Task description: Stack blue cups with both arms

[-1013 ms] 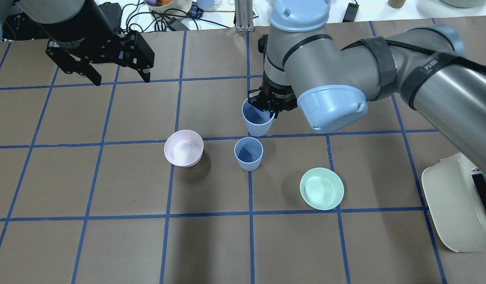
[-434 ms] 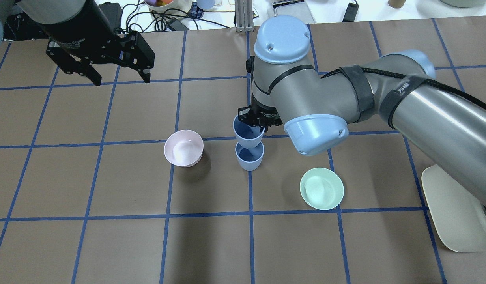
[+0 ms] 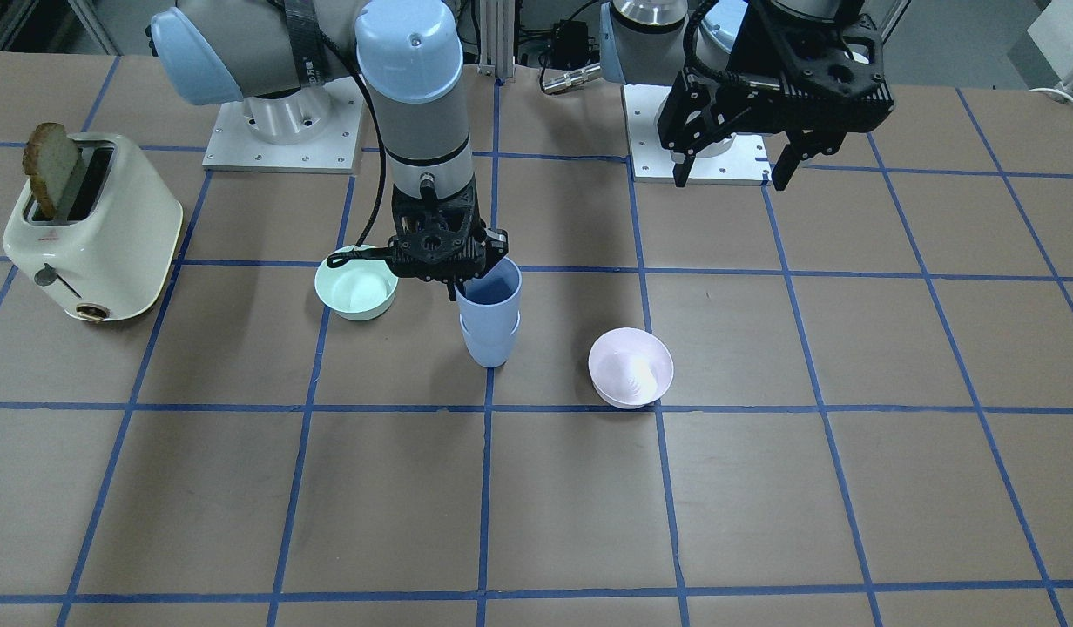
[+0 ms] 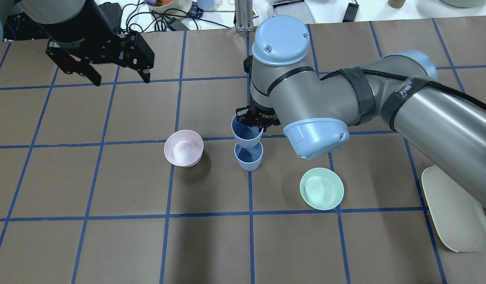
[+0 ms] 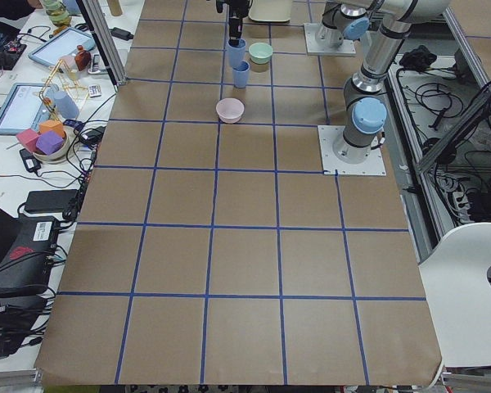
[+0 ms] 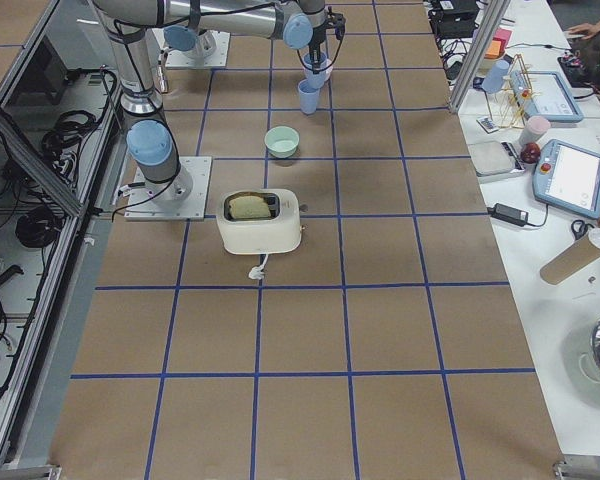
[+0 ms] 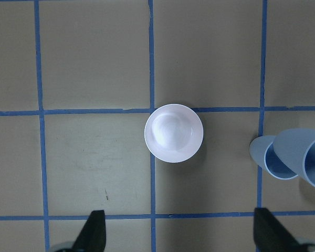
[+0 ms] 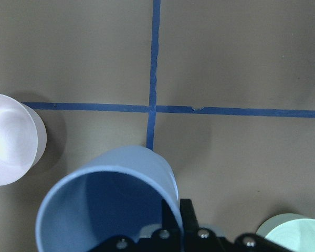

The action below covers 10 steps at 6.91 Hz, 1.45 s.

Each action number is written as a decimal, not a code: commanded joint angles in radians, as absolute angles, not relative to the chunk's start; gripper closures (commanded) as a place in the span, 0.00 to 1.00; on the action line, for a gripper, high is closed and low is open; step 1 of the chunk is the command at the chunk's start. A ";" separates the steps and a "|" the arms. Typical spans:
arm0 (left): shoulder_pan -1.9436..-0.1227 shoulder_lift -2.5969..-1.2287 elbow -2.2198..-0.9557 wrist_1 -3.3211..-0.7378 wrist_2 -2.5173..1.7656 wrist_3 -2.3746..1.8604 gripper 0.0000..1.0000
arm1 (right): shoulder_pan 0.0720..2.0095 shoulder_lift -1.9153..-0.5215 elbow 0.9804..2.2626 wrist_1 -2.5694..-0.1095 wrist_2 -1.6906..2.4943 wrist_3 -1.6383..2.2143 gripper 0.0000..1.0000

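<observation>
One blue cup [image 4: 249, 157] stands upright on the table on a tape line, between crossings; it also shows in the front view [image 3: 490, 344]. My right gripper [image 4: 254, 123] is shut on the rim of the second blue cup [image 4: 247, 133] and holds it upright over the standing one. In the front view the held cup [image 3: 489, 292] has its base at the lower cup's mouth; how deep it sits I cannot tell. The right wrist view shows the rim [image 8: 107, 205] pinched between the fingers. My left gripper [image 4: 121, 80] is open and empty, raised at the far left.
A pale pink bowl [image 4: 184, 148] stands left of the cups and a mint-green bowl [image 4: 322, 188] right and nearer. A cream toaster [image 3: 92, 231] holding toast stands at the robot's right. Cables and clutter lie beyond the far edge.
My right arm has carried the held cup nearer and a little left, from beside the standing cup to directly over it. The left arm has not moved.
</observation>
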<state>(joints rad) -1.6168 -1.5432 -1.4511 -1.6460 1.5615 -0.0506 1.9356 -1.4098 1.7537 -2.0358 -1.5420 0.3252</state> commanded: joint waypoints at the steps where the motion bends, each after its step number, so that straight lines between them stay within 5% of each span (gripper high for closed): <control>1: -1.618 -1.543 -1.451 -1.646 1.562 -0.051 0.00 | 1.943 -1.405 1.756 -2.022 -1.540 0.325 1.00; 4: -1.618 -1.543 -1.451 -1.646 1.563 -0.051 0.00 | 1.942 -1.399 1.827 -2.054 -1.539 0.322 1.00; 5: -1.617 -1.543 -1.451 -1.646 1.563 -0.051 0.00 | 1.942 -1.397 1.832 -2.075 -1.540 0.324 0.82; 6: -1.618 -1.543 -1.451 -1.646 1.565 -0.051 0.00 | 1.942 -1.397 1.822 -2.080 -1.536 0.337 0.36; 8: -1.618 -1.543 -1.451 -1.646 1.563 -0.051 0.00 | 1.921 -1.400 1.816 -2.086 -1.537 0.318 0.13; 10: -1.618 -1.543 -1.451 -1.646 1.565 -0.051 0.00 | 1.809 -1.401 1.675 -1.974 -1.542 0.224 0.05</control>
